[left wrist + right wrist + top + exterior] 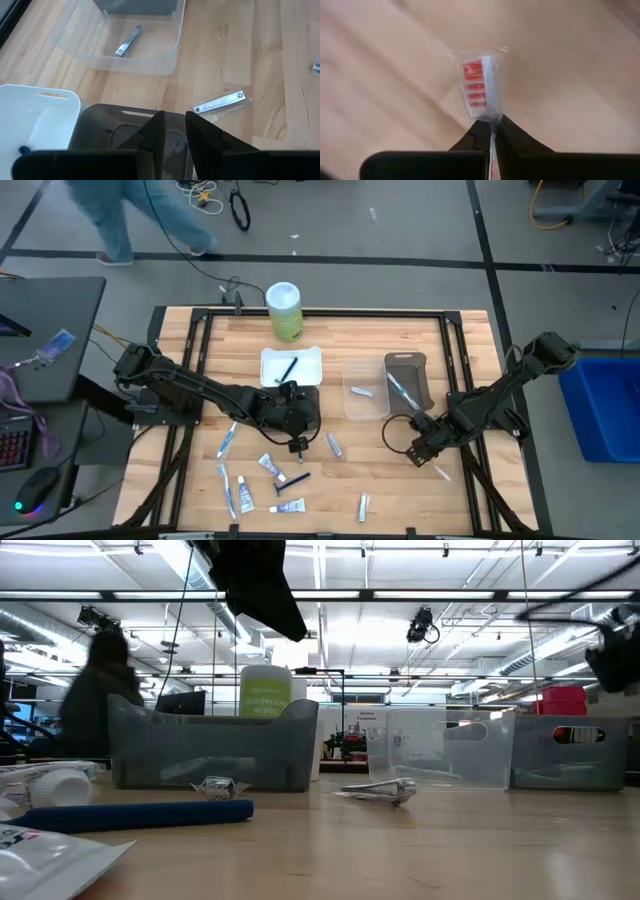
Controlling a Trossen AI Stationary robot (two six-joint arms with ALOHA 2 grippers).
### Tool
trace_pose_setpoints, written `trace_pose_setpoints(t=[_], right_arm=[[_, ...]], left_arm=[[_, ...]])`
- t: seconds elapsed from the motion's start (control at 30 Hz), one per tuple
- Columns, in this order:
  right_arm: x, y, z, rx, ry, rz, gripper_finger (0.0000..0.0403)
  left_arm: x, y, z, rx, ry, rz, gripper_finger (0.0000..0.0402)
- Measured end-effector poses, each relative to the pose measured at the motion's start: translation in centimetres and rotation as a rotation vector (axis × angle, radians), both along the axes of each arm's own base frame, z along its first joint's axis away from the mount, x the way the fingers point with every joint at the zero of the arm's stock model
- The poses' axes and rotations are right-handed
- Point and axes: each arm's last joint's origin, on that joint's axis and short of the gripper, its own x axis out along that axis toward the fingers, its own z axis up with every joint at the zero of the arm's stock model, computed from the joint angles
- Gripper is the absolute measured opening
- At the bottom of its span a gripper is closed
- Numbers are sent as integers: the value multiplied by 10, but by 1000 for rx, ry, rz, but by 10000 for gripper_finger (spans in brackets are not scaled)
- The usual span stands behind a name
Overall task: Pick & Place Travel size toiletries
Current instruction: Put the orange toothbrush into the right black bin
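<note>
Near the front edge of the wooden table (460, 510), small toothpaste tubes (245, 498) are lying spread out on the left side, with a dark blue razor (295, 479) among them and one little silvery nail clipper off to the right. There is open wood between them and more bare wood on the near right.

A bit farther in, the right gripper (424, 461) is sitting low over the table on the right. Its fingers are pressed together, pinching a wrapped toothbrush (481, 85) with a red and white head. The toothbrush is sticking out past the fingertips, over bare wood.

The left gripper (298, 444) is hanging over the middle of the table, just beside the near edge of a dark grey tray. Its fingers (152, 135) are close together with only a thin gap, and they are holding nothing. A silvery nail clipper (220, 102) is lying on the wood just to its right.

Farther back, a white tray (270, 375) is holding a dark razor. A clear tray (352, 410) next to it is holding another clipper. A grey tray (418, 363) is standing to the right. A tall green and white canister (284, 311) is standing at the far edge.
</note>
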Motion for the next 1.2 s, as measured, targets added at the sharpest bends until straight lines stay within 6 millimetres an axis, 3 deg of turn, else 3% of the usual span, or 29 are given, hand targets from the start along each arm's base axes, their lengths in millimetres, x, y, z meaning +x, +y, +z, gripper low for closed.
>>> trace_pose_setpoints(t=[0.1, 0.2, 0.37, 0.5, 0.63, 0.87, 1.03, 1.2], right_arm=[[13, 3, 28, -13, -155, 58, 11], [20, -3, 58, -135, -273, 96, 11], [24, -26, 110, -502, -416, 144, 11], [27, -49, 134, -786, -458, 192, 13], [31, -76, 133, -877, -359, 140, 14], [35, -118, 103, -841, -153, 87, 25], [38, -134, 79, -706, -156, 94, 61], [35, -145, 68, -710, -124, 88, 101]], left_arm=[[0, 0, 0, 4, 1, -4, 82], [0, 0, 0, 13, 2, -8, 82], [2, 0, 2, 17, -18, -16, 82], [2, 0, 2, 3, -23, -9, 82], [2, 0, 2, -3, -24, -4, 82], [2, 0, 2, -2, -23, -6, 82], [2, 0, 2, -9, -27, 1, 82], [2, -1, 2, -19, -21, -14, 82]])
